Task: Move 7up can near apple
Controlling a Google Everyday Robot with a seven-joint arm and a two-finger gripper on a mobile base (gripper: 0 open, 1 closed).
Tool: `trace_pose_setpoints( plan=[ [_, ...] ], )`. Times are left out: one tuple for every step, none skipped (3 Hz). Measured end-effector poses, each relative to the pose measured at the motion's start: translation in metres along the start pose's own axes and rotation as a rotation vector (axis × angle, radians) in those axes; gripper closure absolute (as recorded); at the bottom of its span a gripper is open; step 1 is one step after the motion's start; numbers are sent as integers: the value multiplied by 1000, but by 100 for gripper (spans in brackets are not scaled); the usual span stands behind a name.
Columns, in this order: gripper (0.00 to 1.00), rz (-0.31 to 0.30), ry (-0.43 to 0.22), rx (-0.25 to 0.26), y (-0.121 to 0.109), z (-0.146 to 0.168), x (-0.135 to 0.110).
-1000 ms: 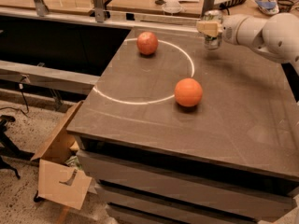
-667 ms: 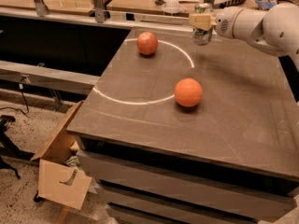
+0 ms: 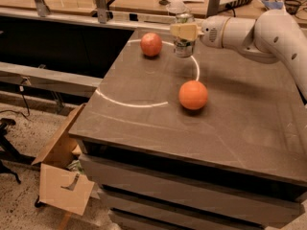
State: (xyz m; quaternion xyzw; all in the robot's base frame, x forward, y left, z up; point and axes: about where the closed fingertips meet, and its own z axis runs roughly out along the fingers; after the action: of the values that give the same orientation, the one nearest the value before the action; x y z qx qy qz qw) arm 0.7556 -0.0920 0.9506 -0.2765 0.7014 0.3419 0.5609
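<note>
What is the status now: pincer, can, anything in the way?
Pincer shut on 7up can, far side of table. Can upright, just right of apple, not touching. Orange nearer the camera, not between them.

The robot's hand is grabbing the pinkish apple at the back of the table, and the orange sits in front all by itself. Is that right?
Not quite. The camera view shows the gripper closed around the 7up can, not the apple. The apple sits free beside the can at the back of the table. The orange does sit in front by itself.
</note>
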Motion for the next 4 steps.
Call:
trace_pose_setpoints(
  plan=[
    [100,8,30,-66,27,31,27],
    [100,4,21,-51,26,52,36],
    [100,-18,-4,7,0,69,38],
    [74,-43,-32,95,-37,72,42]
  ],
)
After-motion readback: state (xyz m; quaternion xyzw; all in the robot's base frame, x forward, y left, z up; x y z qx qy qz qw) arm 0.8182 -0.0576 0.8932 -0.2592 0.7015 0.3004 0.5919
